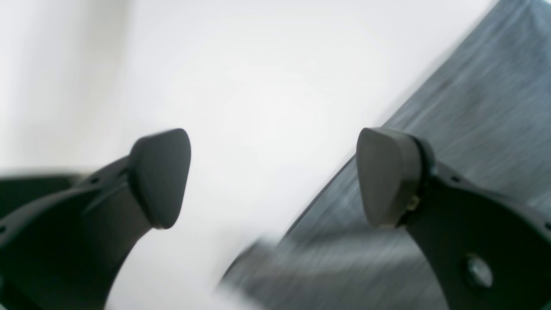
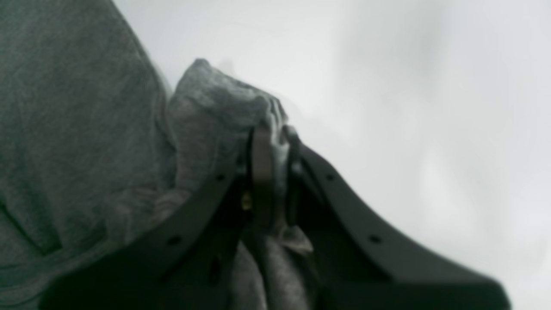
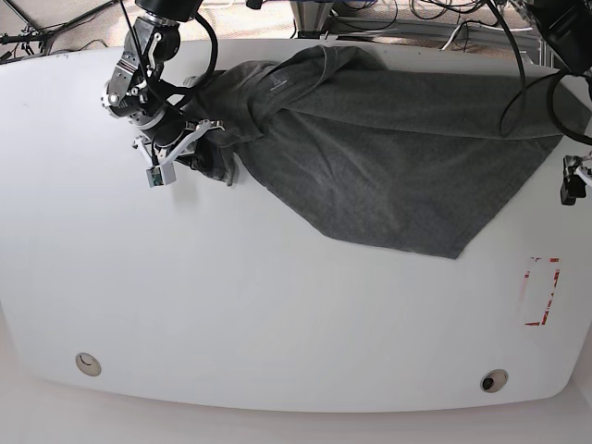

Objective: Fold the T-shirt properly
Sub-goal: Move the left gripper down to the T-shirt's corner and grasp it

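The dark grey T-shirt (image 3: 388, 157) lies spread and rumpled across the far half of the white table (image 3: 277, 305), one corner pointing toward the front. My right gripper (image 3: 205, 157) is at the shirt's left end. In the right wrist view the right gripper (image 2: 273, 135) is shut on a bunched fold of the T-shirt (image 2: 64, 107). In the left wrist view my left gripper (image 1: 275, 178) is open with nothing between its fingertips, hovering over bare table beside the edge of the T-shirt (image 1: 482, 112). In the base view the left arm (image 3: 573, 178) shows only at the right edge.
A red-outlined rectangle (image 3: 539, 291) is marked on the table near the right edge. Two round holes (image 3: 88, 363) (image 3: 493, 380) sit near the front edge. Cables (image 3: 407, 23) and stands crowd the space behind the table.
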### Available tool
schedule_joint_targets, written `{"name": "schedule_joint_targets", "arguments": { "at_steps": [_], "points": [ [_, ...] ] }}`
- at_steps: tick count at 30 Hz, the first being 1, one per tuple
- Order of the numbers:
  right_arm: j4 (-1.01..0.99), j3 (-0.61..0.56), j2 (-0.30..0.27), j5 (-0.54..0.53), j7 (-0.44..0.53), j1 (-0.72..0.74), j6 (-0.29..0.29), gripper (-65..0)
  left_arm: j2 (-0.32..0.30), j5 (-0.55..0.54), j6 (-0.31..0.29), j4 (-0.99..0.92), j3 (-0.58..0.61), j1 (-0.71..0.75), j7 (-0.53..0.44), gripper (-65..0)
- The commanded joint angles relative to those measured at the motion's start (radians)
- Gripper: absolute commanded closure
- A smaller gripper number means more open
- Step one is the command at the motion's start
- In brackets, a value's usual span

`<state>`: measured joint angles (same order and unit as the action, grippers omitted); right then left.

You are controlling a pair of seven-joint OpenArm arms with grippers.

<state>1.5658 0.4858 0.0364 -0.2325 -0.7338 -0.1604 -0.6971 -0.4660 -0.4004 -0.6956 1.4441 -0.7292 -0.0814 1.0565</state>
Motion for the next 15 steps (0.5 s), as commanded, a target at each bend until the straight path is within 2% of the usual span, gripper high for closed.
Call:
{"name": "schedule_joint_targets", "arguments": {
  "at_steps": [1, 5, 10, 15],
  "points": [
    [0.003, -0.002, -0.002, 0.037, -0.051, 0.006, -0.001, 0.0, -0.02, -0.012, -0.003, -0.062, 0.05, -0.082, -0.015, -55.7],
    [0.003, -0.002, -0.002, 0.037, -0.051, 0.011, -0.001, 0.0, -0.01, -0.013, -0.003, -0.184, 0.141, -0.179, -0.068, -55.7],
    [0.003, -0.003, 0.0, 0.037, -0.051, 0.012, -0.001, 0.0, 0.031, -0.013, -0.003, -0.351, 0.254, -0.263, -0.198, -55.7],
    [0.003, -0.003, 0.0, 0.037, -0.051, 0.022, -0.001, 0.0, 0.054, -0.013, -0.003, -0.507, 0.333, -0.346, -0.261, -55.6]
  ]
}}
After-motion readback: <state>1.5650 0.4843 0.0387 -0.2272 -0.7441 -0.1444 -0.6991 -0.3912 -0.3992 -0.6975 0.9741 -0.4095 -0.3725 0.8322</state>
